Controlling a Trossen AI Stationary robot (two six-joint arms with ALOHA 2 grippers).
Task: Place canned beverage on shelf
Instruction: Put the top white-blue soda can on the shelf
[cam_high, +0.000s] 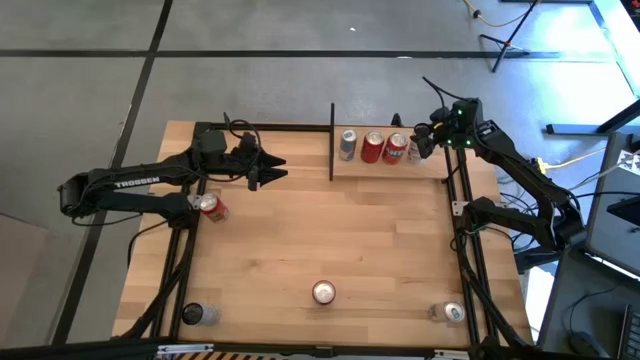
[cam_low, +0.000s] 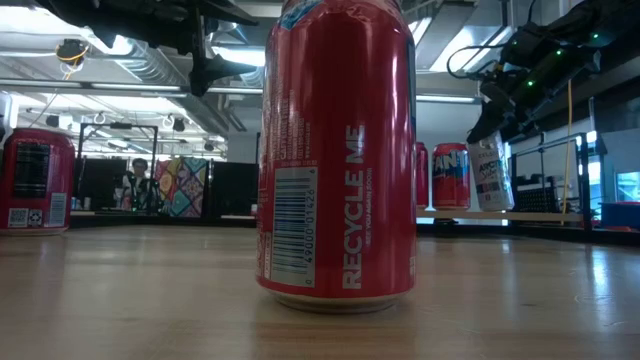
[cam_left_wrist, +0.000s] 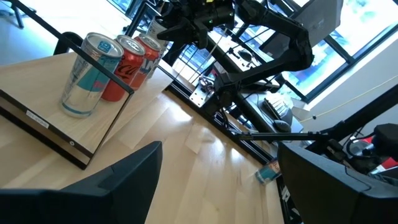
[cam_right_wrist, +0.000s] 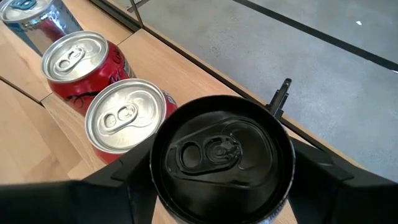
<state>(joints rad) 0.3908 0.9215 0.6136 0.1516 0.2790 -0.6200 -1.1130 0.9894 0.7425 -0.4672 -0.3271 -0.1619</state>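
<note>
Upper right, my right claw (cam_high: 424, 141) grips a fourth can (cam_right_wrist: 222, 163) on the shelf (cam_high: 385, 170), unreleased; left claw (cam_high: 278, 168) hangs spread; four cans wait on the desk (cam_high: 320, 240).

Light-wood shelf (cam_high: 385, 168) with black posts: silver-teal can (cam_high: 347, 144), two red cans (cam_high: 372, 147), black-topped white can (cam_high: 417, 147); near tabletop edge, red can (cam_low: 338, 150) with white lettering, barcode

Right gripper (cam_high: 421, 146) fingers clamped; left gripper (cam_high: 272, 168) fingers spread.
</note>
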